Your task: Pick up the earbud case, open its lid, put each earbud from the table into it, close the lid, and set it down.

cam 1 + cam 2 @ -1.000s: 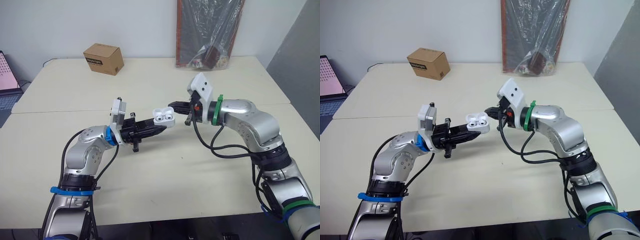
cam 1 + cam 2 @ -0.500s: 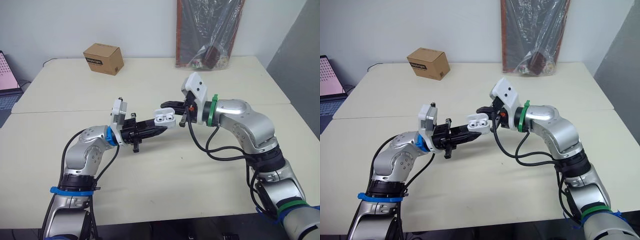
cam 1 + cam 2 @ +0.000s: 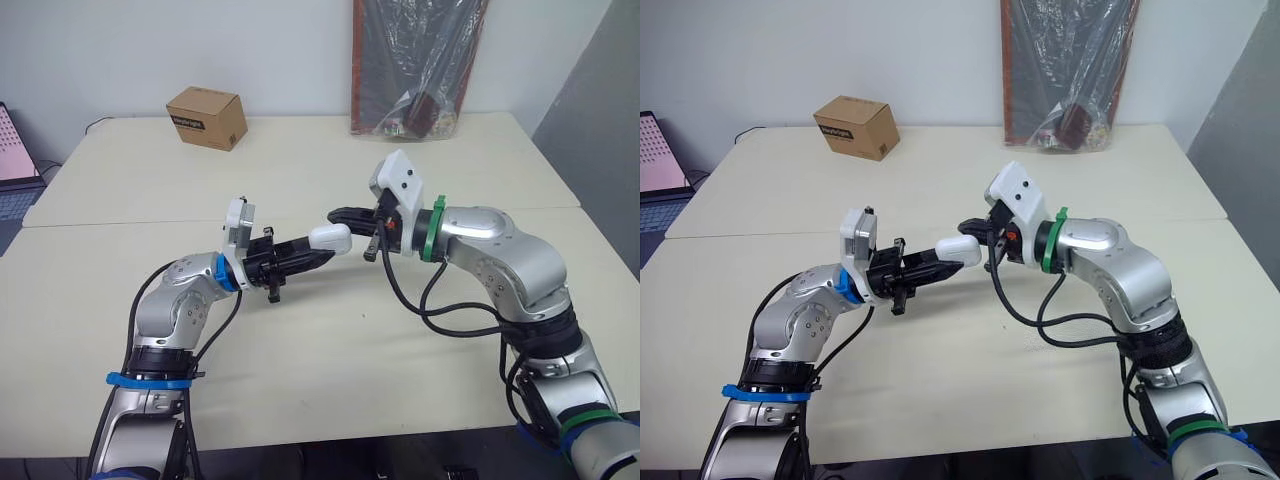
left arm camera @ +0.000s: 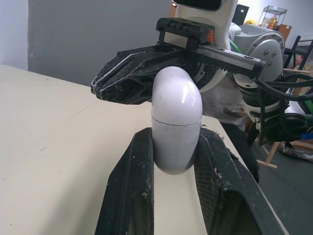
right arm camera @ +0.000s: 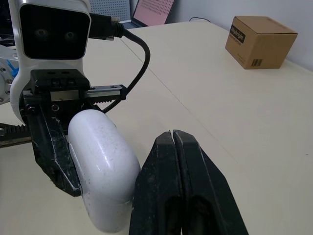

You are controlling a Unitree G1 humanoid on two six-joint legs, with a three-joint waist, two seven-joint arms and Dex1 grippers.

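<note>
Currently my left gripper (image 3: 308,256) clenches the closed white case (image 3: 330,238); my right gripper (image 3: 338,214), pinched together, touches its one-o'clock side.

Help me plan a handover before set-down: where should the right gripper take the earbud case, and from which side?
Probably best to take the rounded lid end of the earbud case, which sticks out free beyond the left gripper clamping its lower half. Come from the robot's right, where the shut right gripper sits beside it; open it first.
</note>
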